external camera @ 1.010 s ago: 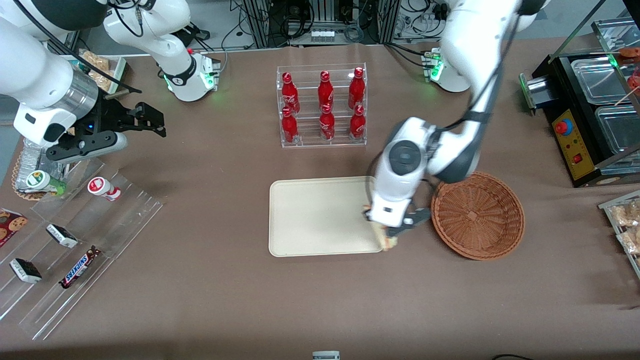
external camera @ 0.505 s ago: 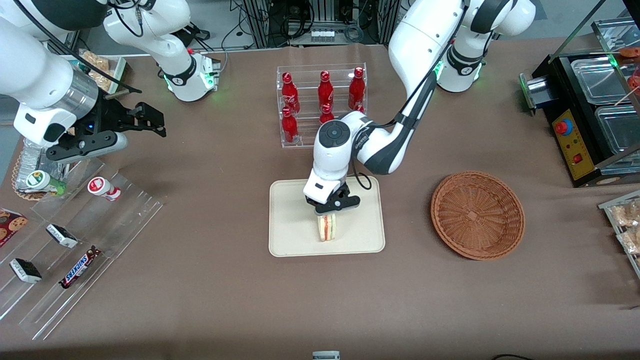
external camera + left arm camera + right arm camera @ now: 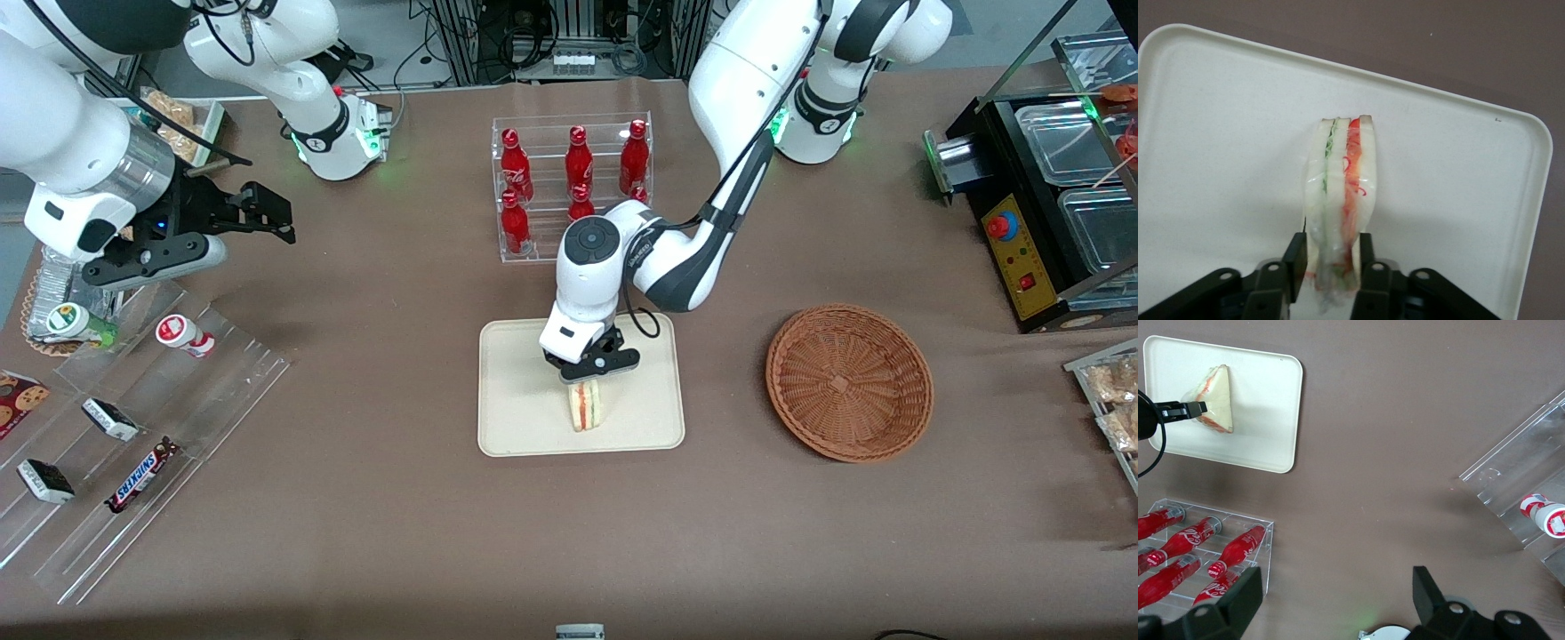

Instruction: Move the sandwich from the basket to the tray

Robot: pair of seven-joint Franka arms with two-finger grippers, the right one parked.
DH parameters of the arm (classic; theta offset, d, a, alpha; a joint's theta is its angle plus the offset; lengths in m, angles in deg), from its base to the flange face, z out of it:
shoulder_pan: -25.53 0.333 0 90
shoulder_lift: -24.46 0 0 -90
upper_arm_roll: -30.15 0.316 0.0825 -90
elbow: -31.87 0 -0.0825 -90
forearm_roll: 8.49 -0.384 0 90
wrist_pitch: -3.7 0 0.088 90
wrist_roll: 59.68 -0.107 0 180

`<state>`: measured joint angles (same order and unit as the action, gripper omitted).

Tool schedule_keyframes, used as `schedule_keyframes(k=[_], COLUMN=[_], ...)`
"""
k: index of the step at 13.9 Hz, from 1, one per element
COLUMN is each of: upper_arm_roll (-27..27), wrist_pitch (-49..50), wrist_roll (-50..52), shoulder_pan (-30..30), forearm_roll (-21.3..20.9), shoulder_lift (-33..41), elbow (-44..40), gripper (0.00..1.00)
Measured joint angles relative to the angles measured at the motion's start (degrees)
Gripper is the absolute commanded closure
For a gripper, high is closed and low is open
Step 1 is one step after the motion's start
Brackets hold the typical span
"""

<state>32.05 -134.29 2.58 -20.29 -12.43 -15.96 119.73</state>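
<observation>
Placing step: gripper (image 3: pixel 587 377) opening around sandwich (image 3: pixel 585 406) over tray (image 3: pixel 516 418); basket (image 3: pixel 849 382) empty.
Contact with tray unclear; next move likely calls for finishing the release, then lifting clear.

Red bottles (image 3: pixel 576 182) in acrylic rack (image 3: pixel 573 251)

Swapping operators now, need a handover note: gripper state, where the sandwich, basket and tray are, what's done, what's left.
Gripper: over the tray, opening around the sandwich.
Sandwich: standing on edge on the tray, one corner between the opening fingers, filling stripe up.
Basket: toward the working arm's end of the table, nothing in it.
Done: sandwich carried from basket to tray.
Left: finish opening the fingers, lift clear. It may tip over once released.
</observation>
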Motion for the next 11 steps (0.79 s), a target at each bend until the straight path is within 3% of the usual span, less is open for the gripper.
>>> schedule_keyframes(k=[4,11], upper_arm_roll=[0.39,1.55], wrist_pitch=[4.51,25.51], wrist_roll=[0.25,-6.55], shoulder_pan=[-0.2,5.41], forearm_roll=[-0.11,-0.32], shoulder_lift=[3.9,19.21], elbow=[-2.25,-1.61], gripper=[0.0,0.0])
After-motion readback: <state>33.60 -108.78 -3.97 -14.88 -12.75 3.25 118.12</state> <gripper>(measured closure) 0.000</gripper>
